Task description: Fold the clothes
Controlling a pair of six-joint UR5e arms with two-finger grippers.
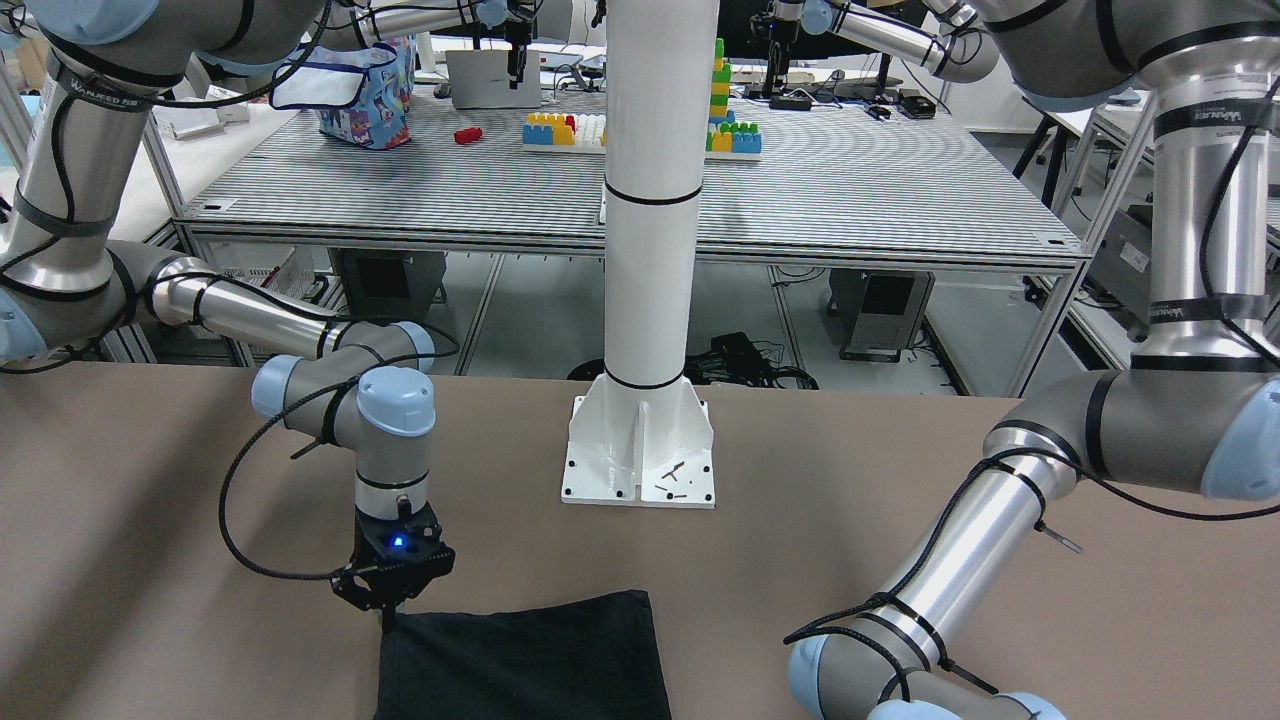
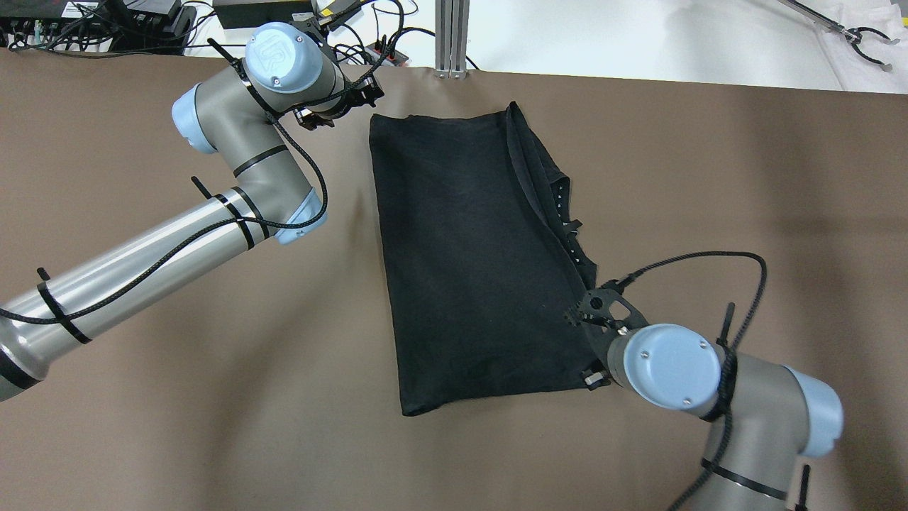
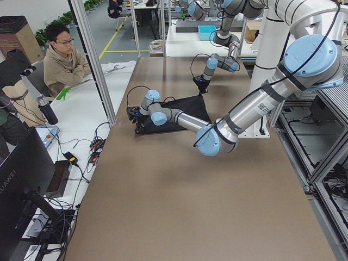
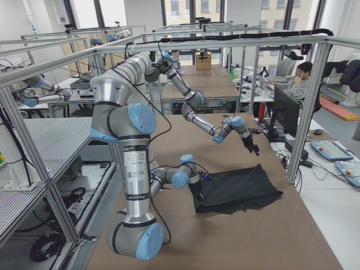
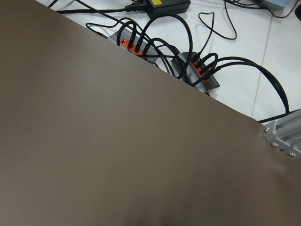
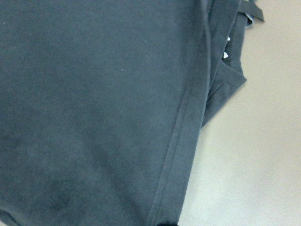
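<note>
Black garment laid flat on brown table, on operators' side of white post base, well apart from it. Whole outline and bunched folds beside right gripper shown overhead; cropped in front view. Right gripper: fingers drawn together at garment corner facing post base; pinch not confirmed. Left gripper: farther from post base, beside opposite corner; opening cannot be told, hidden by wrist. Small white marks seen in right wrist and overhead views. Power strips seen past table edge. "HUAWEI" read on monitor.

Garment on table between left claw and right claw
</note>
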